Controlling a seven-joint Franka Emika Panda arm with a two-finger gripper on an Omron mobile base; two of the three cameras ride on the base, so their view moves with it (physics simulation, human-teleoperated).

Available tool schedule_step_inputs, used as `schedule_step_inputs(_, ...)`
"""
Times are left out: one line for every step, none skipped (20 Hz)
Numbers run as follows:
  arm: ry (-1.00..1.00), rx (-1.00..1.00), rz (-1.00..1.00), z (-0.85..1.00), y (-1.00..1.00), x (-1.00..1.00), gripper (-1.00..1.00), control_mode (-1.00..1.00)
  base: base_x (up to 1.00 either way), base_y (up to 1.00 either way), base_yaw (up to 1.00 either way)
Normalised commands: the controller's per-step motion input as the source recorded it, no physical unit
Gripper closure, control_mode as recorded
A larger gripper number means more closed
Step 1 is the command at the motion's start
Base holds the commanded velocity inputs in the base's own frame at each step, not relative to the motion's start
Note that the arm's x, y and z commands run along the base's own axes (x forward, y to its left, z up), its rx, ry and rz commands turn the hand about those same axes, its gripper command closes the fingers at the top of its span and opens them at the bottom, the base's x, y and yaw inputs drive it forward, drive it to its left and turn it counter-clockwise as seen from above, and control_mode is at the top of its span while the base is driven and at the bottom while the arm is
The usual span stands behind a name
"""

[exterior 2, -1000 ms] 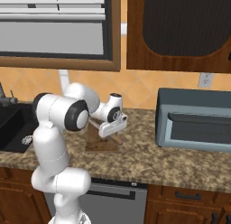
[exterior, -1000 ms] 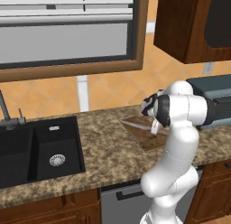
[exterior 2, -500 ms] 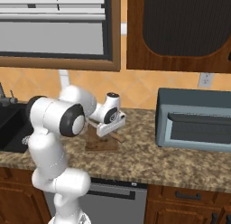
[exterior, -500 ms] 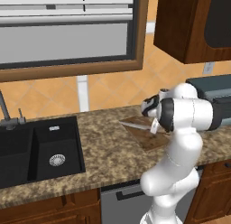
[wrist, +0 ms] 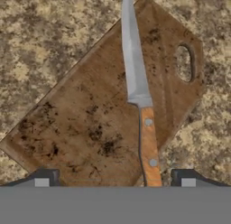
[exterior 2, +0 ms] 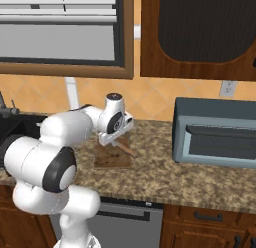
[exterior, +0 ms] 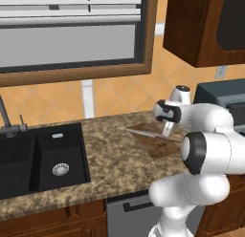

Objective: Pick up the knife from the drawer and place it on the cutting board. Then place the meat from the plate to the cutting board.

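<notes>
Our gripper (wrist: 115, 182) hangs with jaws spread wide, one fingertip on each side of the knife (wrist: 137, 92) handle, touching nothing. The knife lies on the board (wrist: 90, 119), blade tip past its edge over the counter (exterior: 110, 155). A toaster oven (exterior 2: 215, 132) stands right of the board.

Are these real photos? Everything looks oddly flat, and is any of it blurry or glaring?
Rendered, not photographed: hand view shows the knife and cutting board with coarse, soft-edged texture and no glare on the blade; left base view has even light, faint shadows on the counter; right base view shows the toaster oven sharp, without reflections.
</notes>
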Motion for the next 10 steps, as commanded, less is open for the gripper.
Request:
schedule_step_inputs(0.00,0.00,-0.01,0.55,0.00,-0.74,-1.00,-1.00,0.00,0.00,0.00)
schedule_step_inputs(0.00,0.00,-0.01,0.31,0.00,-0.75,-1.00,-1.00,0.00,0.00,0.00)
schedule_step_inputs(0.00,0.00,-0.02,0.31,0.14,-0.80,-1.00,-1.00,0.00,0.00,0.00)
schedule_step_inputs(-0.01,0.00,-0.01,0.33,0.08,-0.75,-1.00,-1.00,0.00,0.00,0.00)
schedule_step_inputs(0.00,0.00,0.00,0.25,0.00,-0.53,-1.00,-1.00,0.00,0.00,0.00)
schedule_step_inputs(0.00,0.00,0.00,0.12,0.02,-0.24,-1.00,-1.00,0.00,0.00,0.00)
schedule_step_inputs(0.02,0.00,0.00,0.00,0.07,-0.09,-1.00,-1.00,0.00,0.00,0.00)
schedule_step_inputs(0.08,-0.01,0.00,0.00,0.11,0.00,-1.00,-1.00,0.00,0.00,0.00)
schedule_step_inputs(0.05,-0.01,0.00,-0.16,0.09,-0.12,-1.00,-1.00,0.00,0.00,0.00)
schedule_step_inputs(0.00,-0.03,0.02,-0.24,0.19,-0.24,-1.00,-1.00,0.00,0.00,0.00)
